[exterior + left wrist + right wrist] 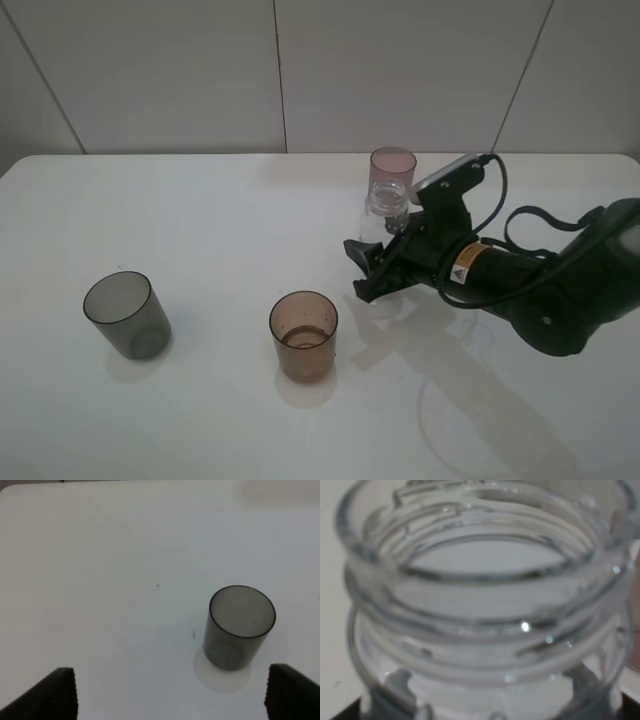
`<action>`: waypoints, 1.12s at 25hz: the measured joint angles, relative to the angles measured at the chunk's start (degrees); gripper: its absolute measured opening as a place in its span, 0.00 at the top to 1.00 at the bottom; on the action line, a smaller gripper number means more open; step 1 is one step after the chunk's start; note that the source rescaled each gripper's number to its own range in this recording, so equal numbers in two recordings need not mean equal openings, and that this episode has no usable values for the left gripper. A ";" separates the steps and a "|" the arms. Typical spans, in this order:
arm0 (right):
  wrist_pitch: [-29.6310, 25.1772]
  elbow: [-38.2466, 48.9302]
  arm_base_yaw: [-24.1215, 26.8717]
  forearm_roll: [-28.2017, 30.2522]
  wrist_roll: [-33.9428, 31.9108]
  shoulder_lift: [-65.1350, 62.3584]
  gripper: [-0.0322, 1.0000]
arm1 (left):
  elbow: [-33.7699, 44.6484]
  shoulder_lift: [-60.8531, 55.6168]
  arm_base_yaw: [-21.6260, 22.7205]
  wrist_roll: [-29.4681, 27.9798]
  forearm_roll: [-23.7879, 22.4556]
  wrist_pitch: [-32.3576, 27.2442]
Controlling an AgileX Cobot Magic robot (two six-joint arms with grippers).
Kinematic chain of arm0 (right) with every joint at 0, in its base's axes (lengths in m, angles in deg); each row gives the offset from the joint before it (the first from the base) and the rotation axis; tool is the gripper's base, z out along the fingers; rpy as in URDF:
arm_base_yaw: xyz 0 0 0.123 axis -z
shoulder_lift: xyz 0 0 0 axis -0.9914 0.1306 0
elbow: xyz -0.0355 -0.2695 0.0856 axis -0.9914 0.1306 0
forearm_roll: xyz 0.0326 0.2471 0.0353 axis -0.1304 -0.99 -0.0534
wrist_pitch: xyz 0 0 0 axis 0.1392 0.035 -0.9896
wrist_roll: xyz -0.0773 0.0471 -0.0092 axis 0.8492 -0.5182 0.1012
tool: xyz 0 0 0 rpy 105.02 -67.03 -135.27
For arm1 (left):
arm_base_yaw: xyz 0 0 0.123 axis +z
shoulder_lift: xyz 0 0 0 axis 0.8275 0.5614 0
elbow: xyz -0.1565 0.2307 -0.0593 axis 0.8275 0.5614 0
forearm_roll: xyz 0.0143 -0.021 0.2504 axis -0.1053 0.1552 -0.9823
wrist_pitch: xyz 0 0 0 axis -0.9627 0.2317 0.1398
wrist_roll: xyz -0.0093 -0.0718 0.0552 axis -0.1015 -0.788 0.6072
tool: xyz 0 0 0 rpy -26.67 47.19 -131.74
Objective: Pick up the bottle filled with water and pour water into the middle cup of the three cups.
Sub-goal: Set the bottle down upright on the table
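Bottle (383,222), clear ribbed-neck plastic, stands at the black right gripper (372,273).

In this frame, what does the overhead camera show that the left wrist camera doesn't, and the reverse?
Only the overhead view shows the brown cup, the pink cup, the clear bottle and the right gripper at it. Only the left wrist view shows the left gripper, its fingertips spread wide apart. Both show the grey cup standing upright on the white table.
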 joint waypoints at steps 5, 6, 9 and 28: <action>-0.10 0.00 0.00 0.00 -0.10 0.49 0.97 | 0.00 0.00 0.00 0.00 0.00 0.00; -0.18 0.00 0.00 0.00 -0.10 0.49 0.97 | 0.00 0.00 0.00 0.00 0.00 0.00; -0.67 0.00 0.00 0.00 -0.10 0.49 0.97 | 0.00 0.00 0.00 0.00 0.00 0.00; -3.46 0.05 0.00 0.00 -0.10 -3.99 0.00 | 0.00 0.00 0.00 0.00 0.00 0.00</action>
